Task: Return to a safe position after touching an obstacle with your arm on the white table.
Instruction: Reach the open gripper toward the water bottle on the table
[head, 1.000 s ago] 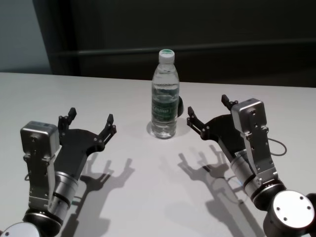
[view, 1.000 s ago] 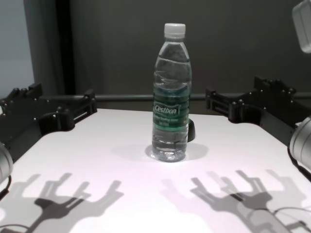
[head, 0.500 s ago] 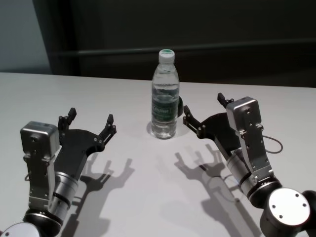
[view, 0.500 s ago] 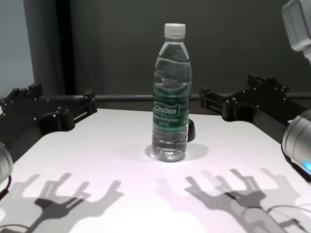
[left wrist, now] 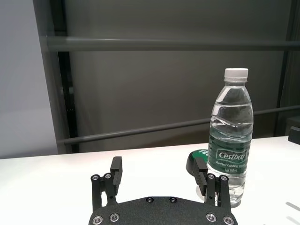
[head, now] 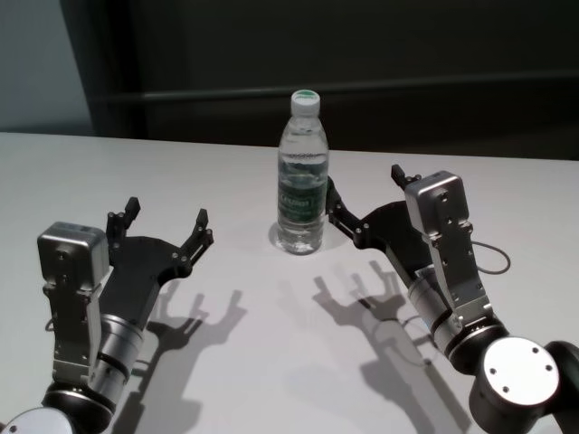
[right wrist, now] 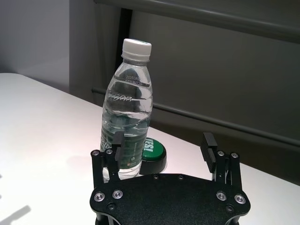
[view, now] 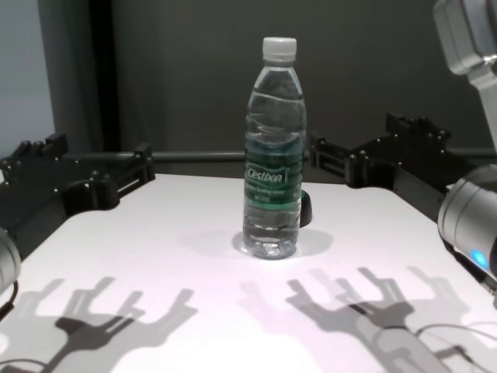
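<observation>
One clear ribbed bottle (head: 301, 176), matte table (head: 235, 362)

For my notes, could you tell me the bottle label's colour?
Dark green with white lettering on the label; clearest in the chest view.

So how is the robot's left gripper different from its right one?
The right gripper reaches right up beside the water bottle, with one finger close to its side; the left gripper hangs well away from it. The right gripper points toward the bottle, while the left gripper points toward the table's far edge. Both are black, above the white table, with jaws open and holding nothing.
</observation>
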